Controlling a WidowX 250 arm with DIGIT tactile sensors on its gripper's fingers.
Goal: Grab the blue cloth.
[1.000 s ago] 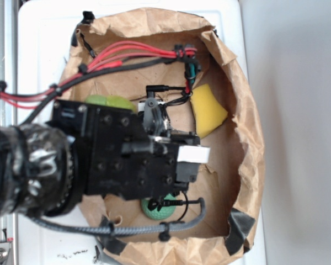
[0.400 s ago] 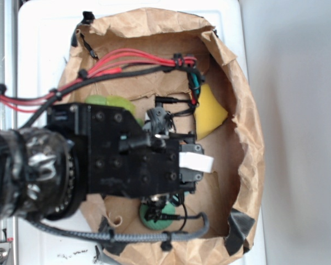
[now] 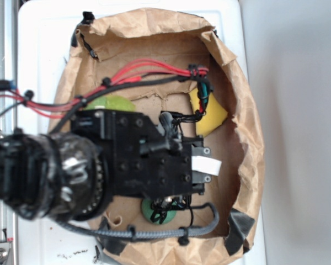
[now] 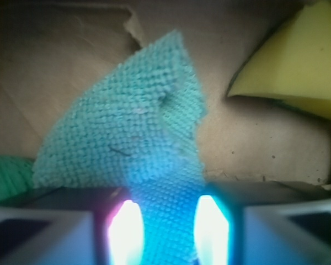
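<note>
The blue cloth (image 4: 132, 132) is a teal terry rag. In the wrist view it runs from between my fingers out over the brown paper floor, one corner pointing away. My gripper (image 4: 161, 229) is open over its near end, and the cloth fills the gap between the two glowing pads (image 4: 124, 232). In the exterior view my gripper (image 3: 203, 165) sits low inside the paper bag, and the arm hides the cloth.
A yellow sponge wedge (image 3: 211, 113) lies just beyond the gripper, also in the wrist view (image 4: 295, 66). A green ball (image 3: 156, 212) sits beside the gripper, and a lime-green plush toy (image 3: 111, 103) behind the arm. Crumpled brown paper walls (image 3: 248, 138) ring the space.
The arm has moved towards the lower right of the exterior view, deeper into the bag. The red and black cables have shifted with it.
</note>
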